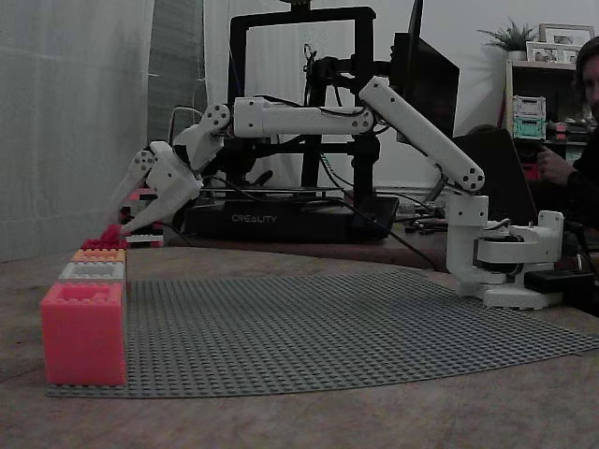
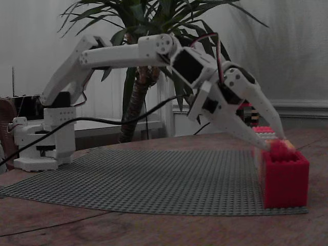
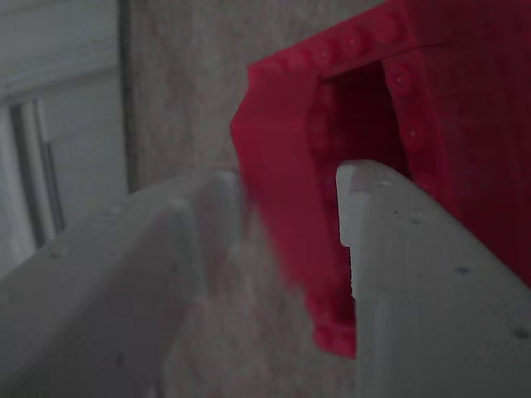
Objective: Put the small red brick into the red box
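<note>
Small red brick: I count one in a fixed view, at the tips of the gripper, just over the red box, farthest in a row of four boxes. In a fixed view the brick pokes above the box's rim. In the wrist view, two fingers straddle the box wall; gripping or released, I cannot tell.

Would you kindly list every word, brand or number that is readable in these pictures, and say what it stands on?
"CREALITY": on the black base of the 3D printer, in a fixed view.
Anything printed on the things on the shelf is too small to read.
No other text is legible.
</note>
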Action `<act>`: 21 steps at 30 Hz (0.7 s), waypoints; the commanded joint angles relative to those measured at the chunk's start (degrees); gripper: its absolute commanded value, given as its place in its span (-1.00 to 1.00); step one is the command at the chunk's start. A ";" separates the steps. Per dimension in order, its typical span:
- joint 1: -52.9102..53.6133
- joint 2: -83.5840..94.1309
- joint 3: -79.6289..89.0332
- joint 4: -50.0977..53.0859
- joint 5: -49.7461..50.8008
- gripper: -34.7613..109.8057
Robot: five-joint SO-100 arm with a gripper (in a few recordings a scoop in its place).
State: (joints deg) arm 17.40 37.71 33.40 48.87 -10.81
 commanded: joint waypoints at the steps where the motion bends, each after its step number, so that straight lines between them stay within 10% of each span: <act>1: 0.00 2.55 -4.66 0.70 -0.79 -0.33; 21: -5.80 32.26 19.86 3.69 0.09 -0.52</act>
State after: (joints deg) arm 13.89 50.71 44.12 53.26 -10.46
